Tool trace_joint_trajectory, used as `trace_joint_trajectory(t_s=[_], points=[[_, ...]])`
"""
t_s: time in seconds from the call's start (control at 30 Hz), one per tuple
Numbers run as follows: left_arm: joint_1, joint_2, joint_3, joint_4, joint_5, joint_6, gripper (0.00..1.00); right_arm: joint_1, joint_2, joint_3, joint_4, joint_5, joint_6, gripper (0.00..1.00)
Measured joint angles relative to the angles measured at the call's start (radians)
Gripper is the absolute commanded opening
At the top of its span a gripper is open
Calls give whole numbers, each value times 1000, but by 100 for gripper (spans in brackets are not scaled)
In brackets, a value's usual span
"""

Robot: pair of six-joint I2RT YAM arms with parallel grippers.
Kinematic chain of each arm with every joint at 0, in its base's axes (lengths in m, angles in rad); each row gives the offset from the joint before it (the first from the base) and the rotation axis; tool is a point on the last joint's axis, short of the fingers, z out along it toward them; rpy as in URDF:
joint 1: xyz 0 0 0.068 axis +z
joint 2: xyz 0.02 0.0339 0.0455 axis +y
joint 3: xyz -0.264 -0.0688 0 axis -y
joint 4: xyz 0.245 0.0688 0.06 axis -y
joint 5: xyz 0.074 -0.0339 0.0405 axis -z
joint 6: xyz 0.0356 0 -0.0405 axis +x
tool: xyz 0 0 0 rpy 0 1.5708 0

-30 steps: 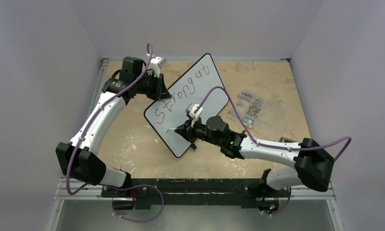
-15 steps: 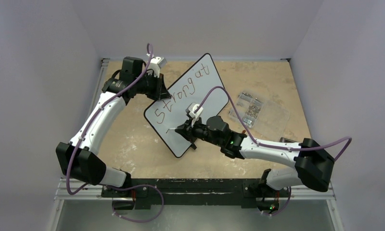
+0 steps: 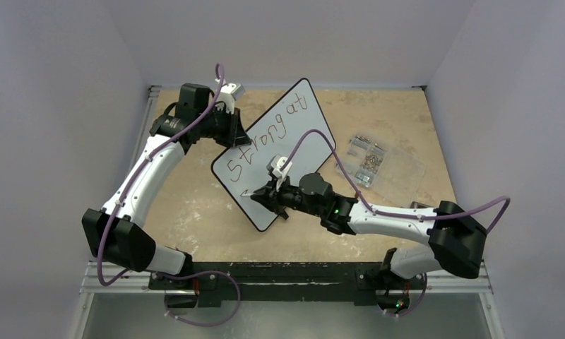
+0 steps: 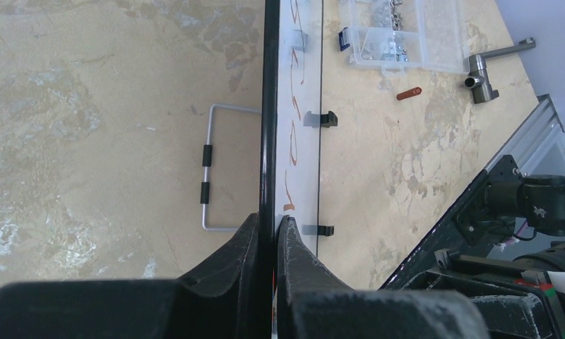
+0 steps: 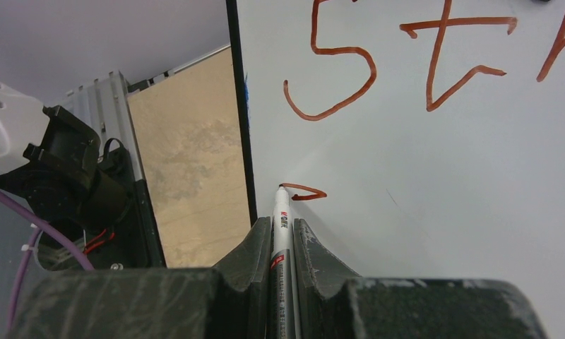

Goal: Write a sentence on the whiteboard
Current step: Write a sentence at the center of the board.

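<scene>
Right claw (image 5: pixel 281 224) clamped tight on a slim red-and-white marker pen (image 5: pixel 282 244), both black fingers squeezing the barrel. The nib is down on the large white rectangular whiteboard (image 5: pixel 442 176) with the thin black rim. Small dark print runs along the barrel near the tip, too fine for me to read. At the nib, low centre of my right wrist view, sits a short reddish-brown hooked stroke (image 5: pixel 306 192), close to the board's black edge. Across the top of that view I get a big "S" and a "t".

From overhead the handwritten reddish-brown sentence (image 3: pixel 265 134) reads "Strong at", slanting from lower left to upper right. The board lies diagonally across the middle of the frame. My left claw (image 4: pixel 267 224) is pinched shut on its black rim, on the long edge toward the upper left of the overhead view. In the left wrist view the board runs edge-on straight up the centre.

Under everything is a worn, blotchy tan wooden tabletop (image 3: pixel 393 113), boxed in by plain pale lilac-grey walls (image 3: pixel 68 85). A silver metal rail (image 3: pixel 280 284) runs along the bottom of the frame.

Right of the board in the overhead view sits a small clear plastic box of metal bits (image 3: pixel 375 161). In the left wrist view a little orange-red cylinder (image 4: pixel 409 93) and a dark metal L-shaped piece (image 4: pixel 483 78) lie just below that box. A bent wire stand with two black sleeves (image 4: pixel 207 169) shows left of the board's edge, and small black feet (image 4: pixel 322 119) jut out on the right.
</scene>
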Motion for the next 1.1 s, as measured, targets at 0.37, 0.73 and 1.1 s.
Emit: trace_joint_trajectory(t_s=[0.37,0.73,1.1], points=[[0,0,0,0,0,2,0,6,8,-15,18,-4,5,0],[0,0,0,2,0,2,0,16,-25,-66,-19,83,10,0],[2,0,0,1,-3,-6,0,16,-48,40,-175,254,-46,0]])
